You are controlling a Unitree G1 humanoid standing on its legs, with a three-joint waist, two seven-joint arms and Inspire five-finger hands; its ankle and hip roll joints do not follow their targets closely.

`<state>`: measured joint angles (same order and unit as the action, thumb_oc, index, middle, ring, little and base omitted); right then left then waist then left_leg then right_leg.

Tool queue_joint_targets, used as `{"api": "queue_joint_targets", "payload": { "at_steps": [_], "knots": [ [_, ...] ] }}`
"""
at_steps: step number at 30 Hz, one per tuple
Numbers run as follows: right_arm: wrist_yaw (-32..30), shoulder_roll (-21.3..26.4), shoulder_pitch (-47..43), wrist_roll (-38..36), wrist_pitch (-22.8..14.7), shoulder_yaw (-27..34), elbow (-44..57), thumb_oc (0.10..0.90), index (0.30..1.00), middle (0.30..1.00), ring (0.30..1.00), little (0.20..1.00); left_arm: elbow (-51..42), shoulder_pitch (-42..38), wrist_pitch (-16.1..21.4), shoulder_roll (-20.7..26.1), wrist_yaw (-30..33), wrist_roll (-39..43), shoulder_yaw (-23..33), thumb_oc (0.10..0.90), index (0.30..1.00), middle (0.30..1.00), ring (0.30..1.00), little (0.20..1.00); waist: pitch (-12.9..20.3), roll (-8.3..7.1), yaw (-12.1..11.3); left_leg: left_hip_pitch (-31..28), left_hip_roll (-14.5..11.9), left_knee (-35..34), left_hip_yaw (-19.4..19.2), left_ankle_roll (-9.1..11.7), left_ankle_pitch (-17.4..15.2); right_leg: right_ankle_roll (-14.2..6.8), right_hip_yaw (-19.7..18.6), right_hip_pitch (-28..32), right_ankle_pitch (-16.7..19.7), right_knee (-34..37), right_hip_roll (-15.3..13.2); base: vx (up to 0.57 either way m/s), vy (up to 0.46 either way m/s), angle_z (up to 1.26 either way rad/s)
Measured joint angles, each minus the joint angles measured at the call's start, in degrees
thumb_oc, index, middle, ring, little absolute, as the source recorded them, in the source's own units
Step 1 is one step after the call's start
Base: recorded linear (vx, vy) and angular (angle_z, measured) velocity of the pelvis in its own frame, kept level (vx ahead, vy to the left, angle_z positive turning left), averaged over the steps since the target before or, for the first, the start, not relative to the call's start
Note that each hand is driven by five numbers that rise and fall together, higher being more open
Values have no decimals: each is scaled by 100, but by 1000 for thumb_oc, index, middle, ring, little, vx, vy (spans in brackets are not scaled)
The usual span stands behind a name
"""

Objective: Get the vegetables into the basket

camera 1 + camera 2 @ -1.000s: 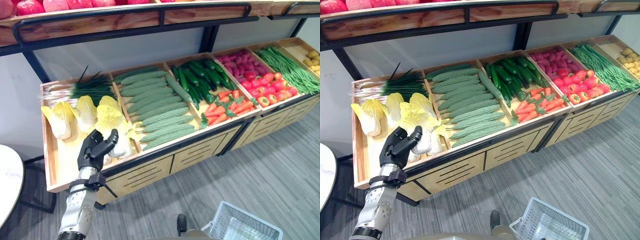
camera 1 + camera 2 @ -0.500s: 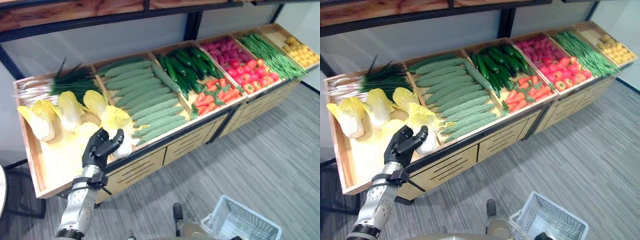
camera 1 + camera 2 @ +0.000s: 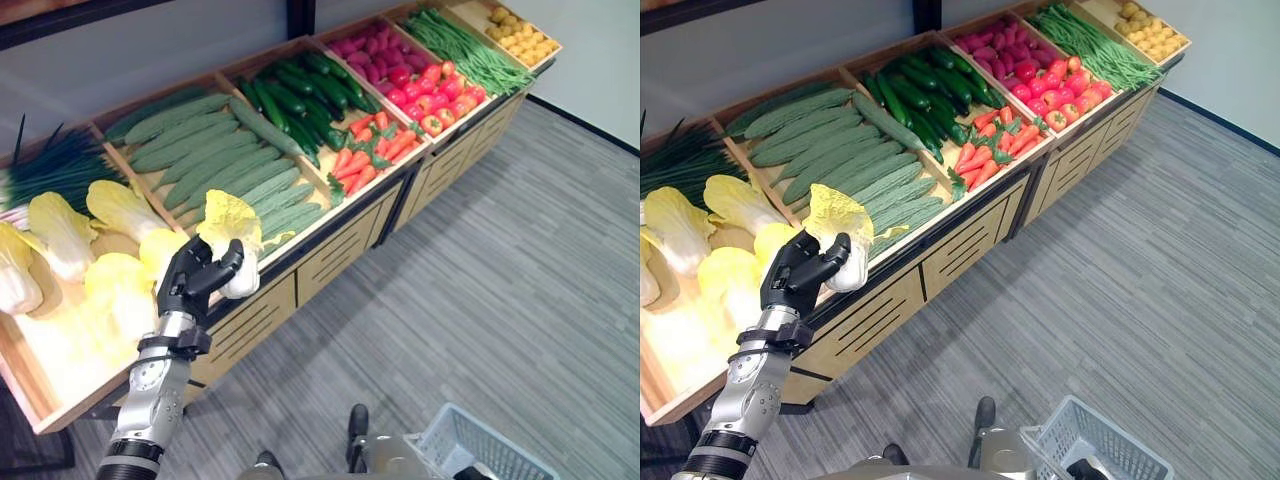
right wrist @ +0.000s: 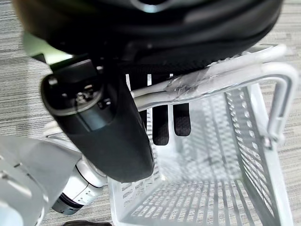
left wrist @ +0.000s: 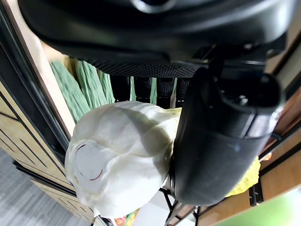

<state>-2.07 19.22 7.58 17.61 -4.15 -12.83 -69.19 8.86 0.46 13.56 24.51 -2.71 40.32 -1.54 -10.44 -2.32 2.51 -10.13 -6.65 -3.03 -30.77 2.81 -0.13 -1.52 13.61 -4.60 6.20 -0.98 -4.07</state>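
The left hand [image 3: 195,283] now lifts the cabbage [image 3: 232,240] off the shelf [image 3: 330,215], fingers wrapped round it. The right hand [image 4: 108,122] grips the basket [image 3: 480,455] handle (lower right, probably empty).

A long wooden produce stand [image 3: 970,235] ran diagonally above a grey floor [image 3: 1160,280]. The robot's left hand [image 3: 792,280] was raised at the stand's front edge, fingers curled around a napa cabbage [image 3: 840,232] with a white base and yellow leaves. More cabbages [image 3: 700,240] lay in the nearest compartment. Beyond them came pale green cucumbers [image 3: 840,160], dark cucumbers [image 3: 930,95], carrots [image 3: 990,150], red peppers [image 3: 1075,100] and green beans [image 3: 1085,45]. A pale plastic basket [image 3: 1095,455] sat low over the floor, well apart from the stand.
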Motion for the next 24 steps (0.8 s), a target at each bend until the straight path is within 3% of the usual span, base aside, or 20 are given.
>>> {"api": "queue_joint_targets", "payload": {
  "at_steps": [5,6,10,12,13,15,16,17,20,21,23,24],
  "knots": [
    [-18,18,-5,0,-22,-5,-11,400,300,300,300,300,4,-3,2,-62,-21,4,-18,400,300,300,300,300,25,49,20,-25,-230,422,205,-4,11,148,-158,230,40,247,226,9,-220,-24],
    [-41,75,20,-12,-52,17,-3,400,300,300,300,300,30,-3,-2,-134,-19,11,-67,400,300,300,300,300,29,73,101,71,-341,732,421,0,9,203,-138,301,-42,231,234,-57,-205,-4],
    [-56,225,-42,-62,-54,32,-157,400,300,300,300,300,23,1,-5,-154,-47,13,-201,400,300,300,300,300,62,153,88,374,-514,1428,598,106,3,340,-275,352,-66,258,310,-9,-75,-11],
    [-91,321,-109,-65,-56,35,-192,400,300,300,300,300,11,0,-6,-171,-100,12,-259,400,300,300,300,300,80,185,65,434,-450,1356,1131,400,-121,370,-425,357,-52,260,315,48,29,-35],
    [-99,364,-235,-67,-60,75,-299,400,300,300,300,300,-34,0,-5,-170,-136,11,-285,400,300,300,300,300,64,168,20,450,-237,998,1874,531,-157,364,-579,351,-47,263,321,67,33,-43],
    [-154,391,-370,-68,-53,122,-371,400,300,300,300,300,-56,-23,3,-172,-142,11,-349,400,300,300,300,300,61,162,2,584,-122,570,2514,557,-110,335,-746,350,-32,300,338,68,47,-61],
    [-185,409,-501,-71,-42,123,-470,400,300,300,300,300,-47,-6,5,-179,-138,10,-364,400,300,300,300,300,60,160,-102,609,3,163,3121,519,-42,382,-994,287,-64,306,369,65,141,-88],
    [-200,425,-567,-73,-39,123,-478,400,300,300,300,300,-38,-7,5,-200,-120,9,-364,400,300,300,300,300,59,171,-124,717,8,99,3270,491,2,382,-1070,256,-63,304,394,61,190,-91],
    [-265,404,-542,-186,-66,131,-433,400,300,300,300,300,19,-7,5,-243,-124,10,-372,400,300,300,300,300,74,211,-56,868,-15,287,2986,347,147,335,-994,252,-31,248,418,42,171,-48],
    [-261,422,-517,-197,-87,133,-384,400,300,300,300,300,15,-20,6,-250,-139,9,-389,400,300,300,300,300,91,275,25,915,4,381,2920,213,150,335,-1000,220,-32,200,424,42,287,-27],
    [-273,420,-466,-242,-88,145,-427,400,300,300,300,300,18,-26,8,-281,-140,10,-458,400,300,300,300,300,129,336,57,892,169,393,2841,8,92,328,-1048,159,-31,153,390,13,307,-36],
    [-260,376,-457,-287,-90,176,-421,400,300,300,300,300,22,-25,7,-280,-150,9,-487,400,300,300,300,300,112,307,66,838,338,266,2735,-104,183,182,-1219,9,-41,0,282,-19,391,-76]
  ]
}}
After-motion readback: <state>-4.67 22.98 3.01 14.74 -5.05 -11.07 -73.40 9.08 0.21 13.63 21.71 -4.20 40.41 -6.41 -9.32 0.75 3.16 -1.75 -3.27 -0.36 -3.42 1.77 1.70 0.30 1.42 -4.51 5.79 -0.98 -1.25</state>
